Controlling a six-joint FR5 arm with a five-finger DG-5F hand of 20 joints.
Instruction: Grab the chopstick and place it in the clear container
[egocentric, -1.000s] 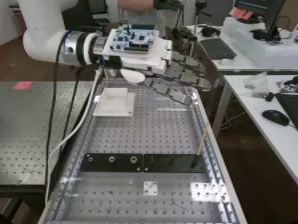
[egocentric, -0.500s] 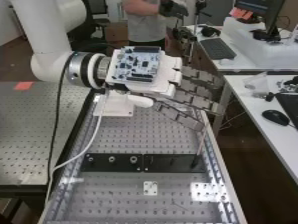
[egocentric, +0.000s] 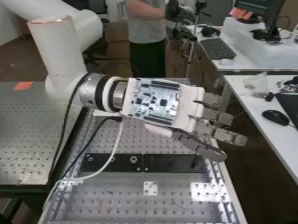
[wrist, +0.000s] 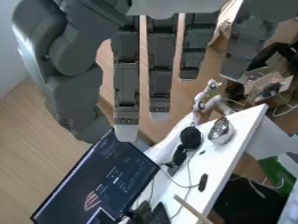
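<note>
My hand is over the right part of the perforated bench in the high view, fingers extended and open, with nothing seen held. Just below it in that view is the small dark holder on the black bar. In the wrist view the hand hangs with straight fingers. A thin tan stick, which looks like the chopstick, stands apart from the fingertips there. I cannot make out a clear container for certain.
The black bar crosses the perforated bench. A cable loops below my wrist. At the right stands a white desk with a mouse. The wrist view has a monitor and a white table.
The hand has come nearer along the bench, toward the black bar, and now covers the upright chopstick. The arm has come over the white square tray, hiding most of it.
</note>
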